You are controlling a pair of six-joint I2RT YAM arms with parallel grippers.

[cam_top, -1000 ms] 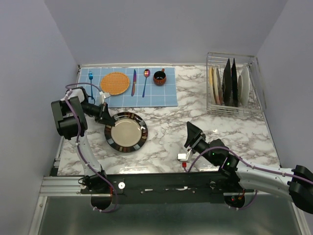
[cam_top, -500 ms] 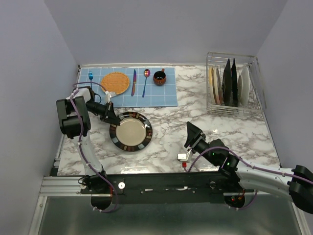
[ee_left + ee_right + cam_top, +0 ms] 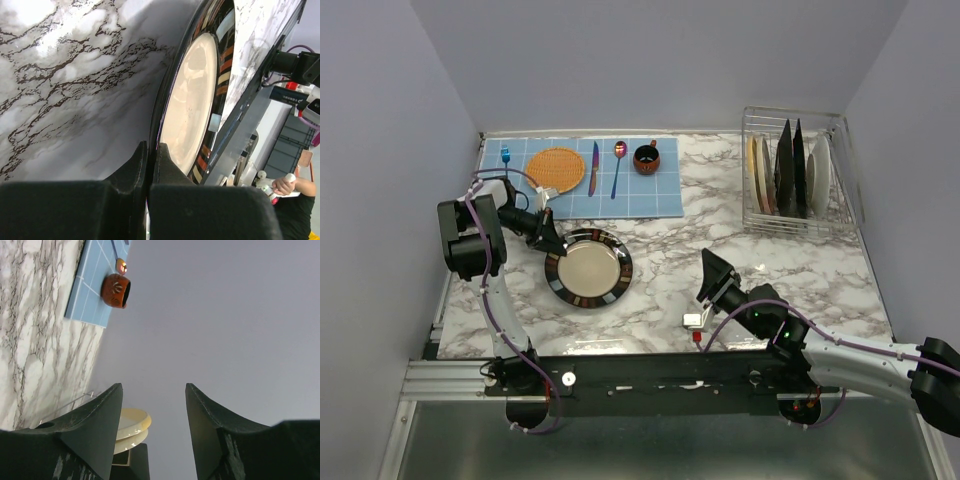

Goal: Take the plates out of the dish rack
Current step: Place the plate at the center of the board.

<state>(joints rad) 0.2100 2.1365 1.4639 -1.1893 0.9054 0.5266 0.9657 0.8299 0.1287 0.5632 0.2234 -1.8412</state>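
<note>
A round black-rimmed beige plate (image 3: 588, 270) lies low over the marble, left of centre. My left gripper (image 3: 548, 243) is shut on its left rim. In the left wrist view the fingers (image 3: 162, 160) pinch that plate (image 3: 192, 100) at its dark edge. The dish rack (image 3: 752, 222) stands at the back right with several plates (image 3: 788, 170) upright in it. My right gripper (image 3: 712, 275) hovers near the front centre, open and empty. The right wrist view shows this gripper (image 3: 154, 387) pointing at the wall, with cream-yellow plates (image 3: 131, 422) beyond it.
A blue checked mat (image 3: 630, 195) at the back holds an orange woven disc (image 3: 555, 170), a knife (image 3: 593, 168), a spoon (image 3: 618, 165) and a brown cup (image 3: 646, 158). Grey walls close in the table on three sides.
My left gripper has carried the beige plate a little to the right. The right arm has stayed where it was.
</note>
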